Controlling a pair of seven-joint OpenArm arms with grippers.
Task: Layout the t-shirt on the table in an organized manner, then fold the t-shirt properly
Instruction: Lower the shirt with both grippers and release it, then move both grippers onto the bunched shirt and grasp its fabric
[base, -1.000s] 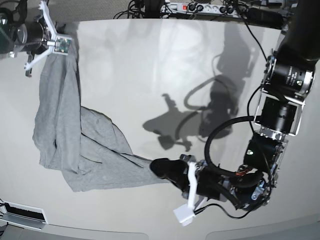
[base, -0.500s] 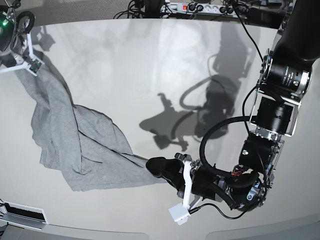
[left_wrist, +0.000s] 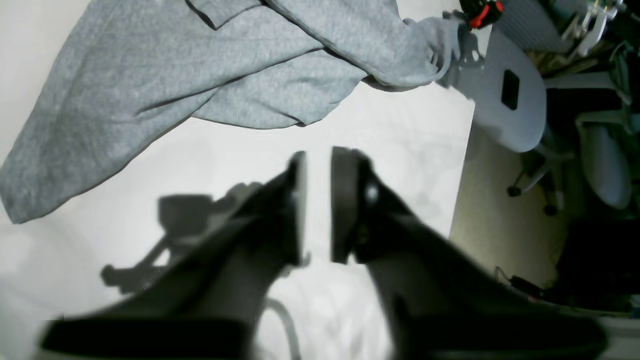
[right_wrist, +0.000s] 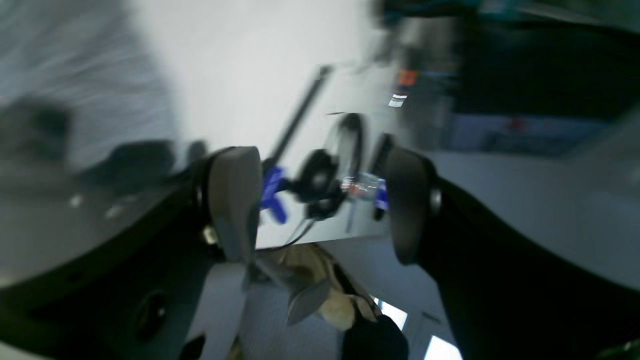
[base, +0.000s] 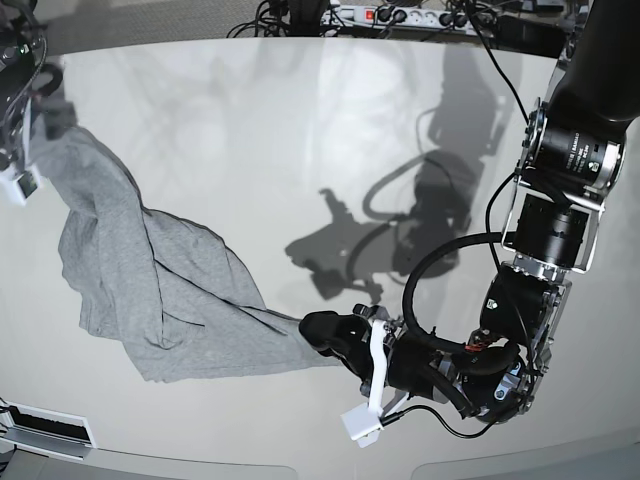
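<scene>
The grey t-shirt (base: 150, 280) lies crumpled on the left of the table (base: 300, 130), stretched from the far left edge down to a corner near the front middle. In the left wrist view the t-shirt (left_wrist: 200, 65) lies beyond the fingers. My left gripper (base: 318, 332) hovers right beside that corner; the wrist view shows this gripper (left_wrist: 319, 170) slightly open, with only bare table (left_wrist: 400, 150) in the narrow gap. My right gripper (right_wrist: 320, 200) stands wide open and holds nothing, in a blurred view. In the base view it is mostly past the upper left edge.
A power strip (base: 400, 15) and cables line the table's far edge. A white box (base: 50, 430) sits at the front left corner. Past the table's edge in the left wrist view stand grey chairs (left_wrist: 515, 100).
Both grippers have opened and let go of the t-shirt. The right gripper carried the shirt's upper end leftward to the table's edge before letting go. The left arm stayed near the corner.
</scene>
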